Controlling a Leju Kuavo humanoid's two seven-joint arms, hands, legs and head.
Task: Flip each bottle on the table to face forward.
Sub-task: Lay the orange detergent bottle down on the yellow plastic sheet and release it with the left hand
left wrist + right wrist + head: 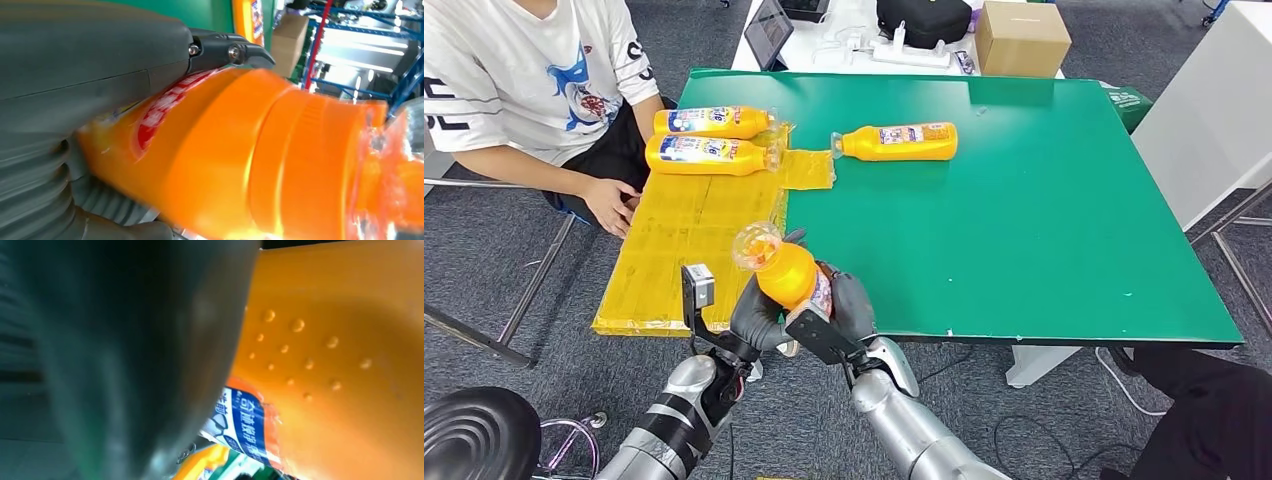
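Note:
An orange bottle (784, 272) with a clear cap is lifted above the table's near edge, cap tilted toward the far left. Both hands hold it: my left hand (757, 318) grips it from the left and my right hand (849, 305) from the right. Close up, the bottle (240, 160) lies against the left hand (90, 75), and its base (340, 365) sits by the right hand (125, 355). Two orange bottles (712, 122) (709, 155) lie side by side on the yellow sheet (684, 250). Another bottle (899, 141) lies on the green table (1024, 220).
A person sits at the far left, one hand (609, 205) resting by the yellow sheet's edge. Behind the green table stands a white table with a cardboard box (1021, 38), a black bag (924, 20) and a tablet (769, 30). A white panel (1214, 110) stands at the right.

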